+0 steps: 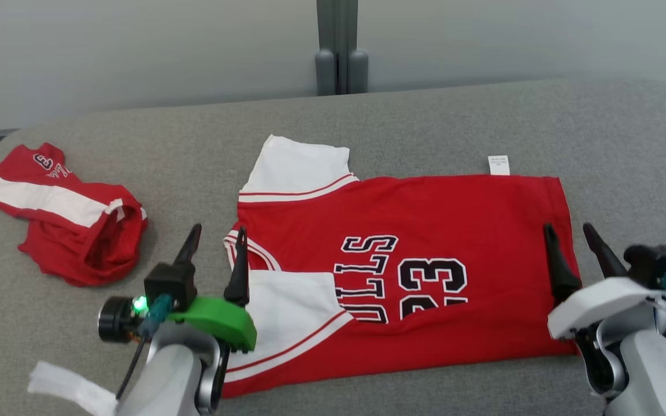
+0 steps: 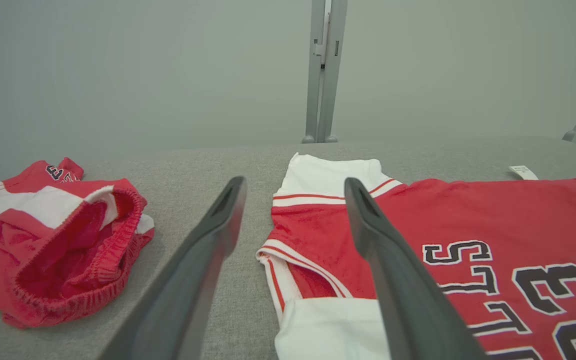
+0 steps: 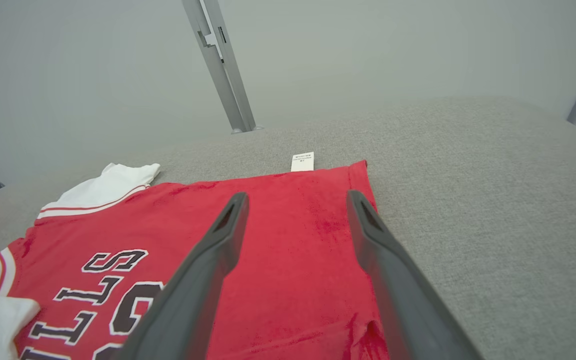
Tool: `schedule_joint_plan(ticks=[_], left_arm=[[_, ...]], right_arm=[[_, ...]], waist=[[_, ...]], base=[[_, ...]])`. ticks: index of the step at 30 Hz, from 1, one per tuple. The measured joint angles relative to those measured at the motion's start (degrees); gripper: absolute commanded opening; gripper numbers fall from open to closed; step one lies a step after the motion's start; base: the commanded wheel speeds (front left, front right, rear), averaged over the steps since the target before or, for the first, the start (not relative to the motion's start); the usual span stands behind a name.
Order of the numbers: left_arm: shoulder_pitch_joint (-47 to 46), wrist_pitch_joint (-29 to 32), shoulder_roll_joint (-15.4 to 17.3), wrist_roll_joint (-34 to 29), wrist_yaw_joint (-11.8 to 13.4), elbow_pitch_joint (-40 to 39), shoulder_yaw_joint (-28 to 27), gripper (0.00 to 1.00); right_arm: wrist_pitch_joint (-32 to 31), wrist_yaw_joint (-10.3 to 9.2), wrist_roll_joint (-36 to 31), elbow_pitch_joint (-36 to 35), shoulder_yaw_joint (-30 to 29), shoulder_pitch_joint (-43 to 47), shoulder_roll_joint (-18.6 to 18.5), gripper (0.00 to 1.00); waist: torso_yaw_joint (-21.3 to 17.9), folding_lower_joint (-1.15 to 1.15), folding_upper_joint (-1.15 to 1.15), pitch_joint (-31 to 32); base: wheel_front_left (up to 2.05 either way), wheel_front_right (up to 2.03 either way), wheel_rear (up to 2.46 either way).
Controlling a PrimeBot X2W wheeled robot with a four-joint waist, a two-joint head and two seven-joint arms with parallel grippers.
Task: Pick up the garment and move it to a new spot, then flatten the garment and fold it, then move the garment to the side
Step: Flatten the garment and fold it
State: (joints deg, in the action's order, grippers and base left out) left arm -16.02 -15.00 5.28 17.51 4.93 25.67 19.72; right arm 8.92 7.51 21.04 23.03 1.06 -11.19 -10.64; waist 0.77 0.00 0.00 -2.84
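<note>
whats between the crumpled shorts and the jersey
Only bare grey padding between the shorts and the jersey; nothing lies there. The open left gripper stands over that gap, in the head and left wrist views.

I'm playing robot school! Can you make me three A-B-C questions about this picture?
1. Where are the red shorts? A) left of the jersey B) on the jersey C) right of it
2. What colour are the jersey's sleeves? A) blue B) white C) green
3. The left gripper and right gripper are: A) both shut B) holding the shorts C) both open
Answers: A, they lie past the jersey's left end; B, both sleeves are white; C, each gripper's fingers stand apart.
</note>
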Motion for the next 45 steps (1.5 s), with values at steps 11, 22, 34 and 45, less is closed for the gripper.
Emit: schedule_joint_plan(ticks=[11, 22, 34, 45], left_arm=[[-27.8, 20.2, 5.9, 0.7, -11.1, 7.6, 3.7, 1.0], [-46.5, 41.0, 16.1, 14.2, -12.3, 15.9, 14.7, 1.0], [-54.0, 42.0, 19.4, 18.1, -12.3, 24.4, 20.6, 1.0], [-55.9, 43.2, 18.7, 21.7, -12.2, 29.1, 24.6, 0.0]], right_arm=[[-2.5, 0.0, 0.6, -3.8, 7.3, -15.2, -3.0, 1.0], [-1.1, 0.0, 3.7, -2.4, 14.6, -29.9, -3.7, 1.0], [2.2, 0.0, 5.4, -0.2, 18.9, -32.7, -3.7, 1.0], [3.3, 0.0, 6.0, 0.3, 19.4, -32.8, -4.5, 1.0]], waist=[[-3.1, 0.0, 0.0, -10.4], [-9.5, 0.0, 0.0, -19.8], [-15.1, 0.0, 0.0, -26.3], [-16.7, 0.0, 0.0, -27.2]], base=[[0.0, 0.0, 0.0], [0.0, 0.0, 0.0], [0.0, 0.0, 0.0], [0.0, 0.0, 0.0]])
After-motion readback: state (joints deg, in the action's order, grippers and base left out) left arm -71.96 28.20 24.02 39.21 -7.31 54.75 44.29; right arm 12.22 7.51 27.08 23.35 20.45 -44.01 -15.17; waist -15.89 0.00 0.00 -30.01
